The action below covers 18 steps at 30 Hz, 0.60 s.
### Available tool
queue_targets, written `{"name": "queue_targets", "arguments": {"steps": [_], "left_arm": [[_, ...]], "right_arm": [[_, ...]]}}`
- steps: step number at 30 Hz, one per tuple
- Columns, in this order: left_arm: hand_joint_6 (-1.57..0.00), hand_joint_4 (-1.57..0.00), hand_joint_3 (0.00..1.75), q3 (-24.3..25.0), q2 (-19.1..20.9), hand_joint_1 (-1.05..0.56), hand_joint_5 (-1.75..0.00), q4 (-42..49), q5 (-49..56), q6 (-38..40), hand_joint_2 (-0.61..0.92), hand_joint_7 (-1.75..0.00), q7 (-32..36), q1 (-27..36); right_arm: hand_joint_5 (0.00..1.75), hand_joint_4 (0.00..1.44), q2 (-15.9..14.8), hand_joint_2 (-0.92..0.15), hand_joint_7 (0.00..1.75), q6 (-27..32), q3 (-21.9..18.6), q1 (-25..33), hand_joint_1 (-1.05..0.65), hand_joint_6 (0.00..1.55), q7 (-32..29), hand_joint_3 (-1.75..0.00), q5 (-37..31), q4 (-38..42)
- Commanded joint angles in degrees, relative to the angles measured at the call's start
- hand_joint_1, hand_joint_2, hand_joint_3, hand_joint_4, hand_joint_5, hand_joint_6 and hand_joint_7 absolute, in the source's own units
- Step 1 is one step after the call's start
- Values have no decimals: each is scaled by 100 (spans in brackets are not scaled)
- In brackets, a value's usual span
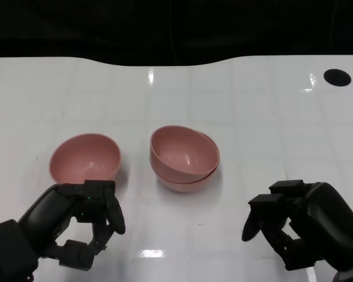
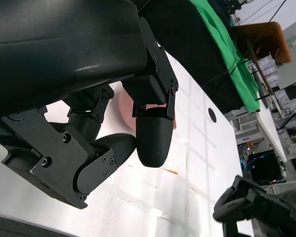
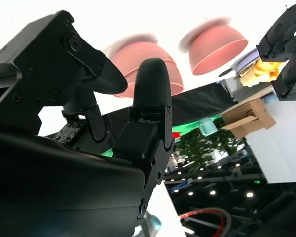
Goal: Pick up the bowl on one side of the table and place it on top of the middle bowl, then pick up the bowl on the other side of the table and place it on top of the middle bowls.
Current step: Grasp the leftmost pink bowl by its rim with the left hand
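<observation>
While both of my hands sit at the near edge of the table (image 1: 265,111), neither has hold of anything. My left hand (image 1: 85,220) hovers just this side of the lone pink bowl (image 1: 86,157), fingers curled loosely with an empty gap between them. My right hand (image 1: 294,226) waits near and to the right, fingers half bent, also empty.

One risk I see is with that left bowl: it is smooth and rounded, so if I pinch only its near rim it could tip, slide away across the glossy surface, or slip as I lift.

Farther in, at the middle, the stack (image 1: 184,158) already looks uneven; its upper bowl (image 1: 182,153) sits tilted in the lower bowl (image 1: 185,183). I judge that dropping a third on top off-centre could nudge the pile, or leave it lopsided enough to slide off.

Counted: three pink bowls, one alone at left and two nested in the middle; two hands; two dark holes at the table's far corners.
</observation>
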Motion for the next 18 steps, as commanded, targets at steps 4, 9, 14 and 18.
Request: {"name": "queue_targets", "arguments": {"steps": [4, 9, 14, 18], "left_arm": [[-79, -71, 77, 143, 71, -17, -125, 152, -9, -311, 66, -88, 34, -75], [-66, -52, 14, 260, 244, -30, -85, -248, 761, -306, 91, -22, 484, -72], [-56, -37, 7, 318, 389, -39, -75, -632, 1577, -334, 92, -8, 894, -56], [-51, -28, 7, 367, 521, -46, -70, -1195, 2564, 15, 92, -4, 1254, -77]], "right_arm": [[174, 100, -14, -12, 158, 74, -142, 208, -7, 87, 206, -171, 229, -132], [175, 102, 31, -10, 164, 232, -152, 147, -5, 84, 298, -169, 270, -5], [175, 101, 20, -10, 165, 336, -133, 139, -6, 83, 402, -169, 279, -13], [175, 100, 28, -8, 164, 442, -129, 169, -6, 83, 502, -167, 281, -78]]}}
